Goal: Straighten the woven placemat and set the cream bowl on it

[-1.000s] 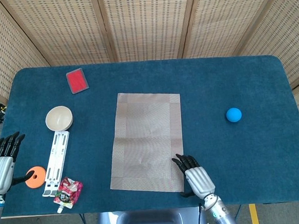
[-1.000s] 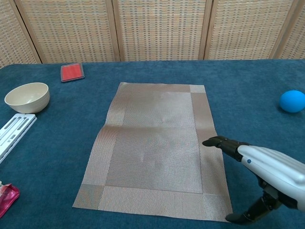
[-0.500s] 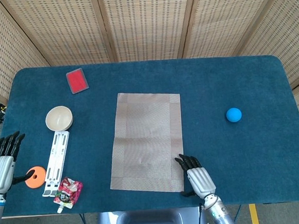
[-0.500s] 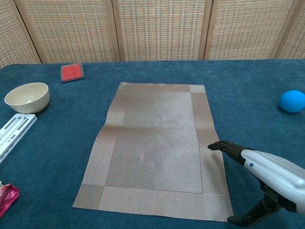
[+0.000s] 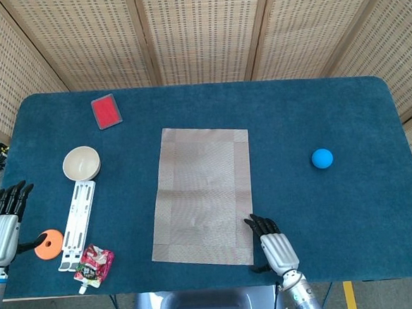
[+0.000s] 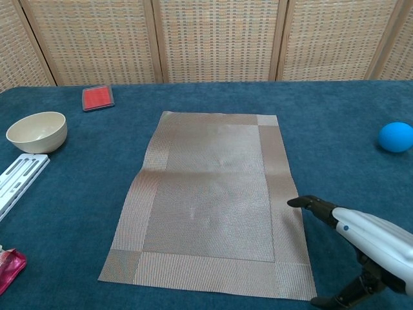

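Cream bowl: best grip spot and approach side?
Take the cream bowl at its rim, probably from above with the left hand, the nearer one. It sits upright with its mouth open, so fingers can straddle the thin wall. The white slotted strip lies against its near side, so the far or left rim looks freer.

The right hand (image 5: 275,246) had a smooth, pale silver-grey shell over its back and black fingers (image 6: 311,203). A small blue dot marked the shell in the chest view. Its wrist narrowed to a grey cylinder. The left hand (image 5: 2,227) matched it: pale grey shell and black fingers (image 5: 11,197).
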### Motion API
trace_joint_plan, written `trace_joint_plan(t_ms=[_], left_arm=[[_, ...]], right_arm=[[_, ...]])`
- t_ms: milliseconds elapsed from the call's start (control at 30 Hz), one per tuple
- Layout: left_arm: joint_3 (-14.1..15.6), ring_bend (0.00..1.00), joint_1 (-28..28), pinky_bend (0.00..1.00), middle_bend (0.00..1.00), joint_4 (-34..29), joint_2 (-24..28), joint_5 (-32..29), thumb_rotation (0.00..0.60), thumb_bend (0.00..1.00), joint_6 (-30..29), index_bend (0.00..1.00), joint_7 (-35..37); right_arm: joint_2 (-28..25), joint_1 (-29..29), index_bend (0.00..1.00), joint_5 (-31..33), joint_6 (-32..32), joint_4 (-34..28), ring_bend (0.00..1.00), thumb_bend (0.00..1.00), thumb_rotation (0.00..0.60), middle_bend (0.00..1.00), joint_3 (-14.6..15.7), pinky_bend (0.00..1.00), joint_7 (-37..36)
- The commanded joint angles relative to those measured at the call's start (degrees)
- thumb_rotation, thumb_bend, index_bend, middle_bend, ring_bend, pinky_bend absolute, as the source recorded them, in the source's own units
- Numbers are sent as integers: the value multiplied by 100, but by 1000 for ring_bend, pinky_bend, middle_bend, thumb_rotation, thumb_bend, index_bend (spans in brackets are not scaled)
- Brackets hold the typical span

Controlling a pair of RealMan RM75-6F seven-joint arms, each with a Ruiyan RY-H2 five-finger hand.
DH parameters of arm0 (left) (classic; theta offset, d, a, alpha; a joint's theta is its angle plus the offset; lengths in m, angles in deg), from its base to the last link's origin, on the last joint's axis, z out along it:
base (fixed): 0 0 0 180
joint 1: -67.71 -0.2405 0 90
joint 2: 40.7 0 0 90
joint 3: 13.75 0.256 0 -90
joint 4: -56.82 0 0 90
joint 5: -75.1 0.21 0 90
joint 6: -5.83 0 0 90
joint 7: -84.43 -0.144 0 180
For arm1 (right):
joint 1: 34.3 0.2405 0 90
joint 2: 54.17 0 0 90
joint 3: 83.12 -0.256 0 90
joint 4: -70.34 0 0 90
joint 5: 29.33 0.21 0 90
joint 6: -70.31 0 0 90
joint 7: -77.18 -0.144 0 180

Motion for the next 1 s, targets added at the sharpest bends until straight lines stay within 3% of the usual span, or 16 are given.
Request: trace_joint_plan(t_ms=[33, 1000], left_arm=[[-7, 0, 0, 0, 0, 8, -6, -14, 600, 62, 20, 0, -6], [-77, 0, -3, 0, 0, -33, 28, -151, 600, 63, 223, 0, 5]], right_arm=[[13, -7, 34, 7, -1, 24, 0, 61, 600, 0, 13, 0, -11], [251, 25, 0, -463, -8, 745, 0, 60, 600, 0, 68, 0, -769]])
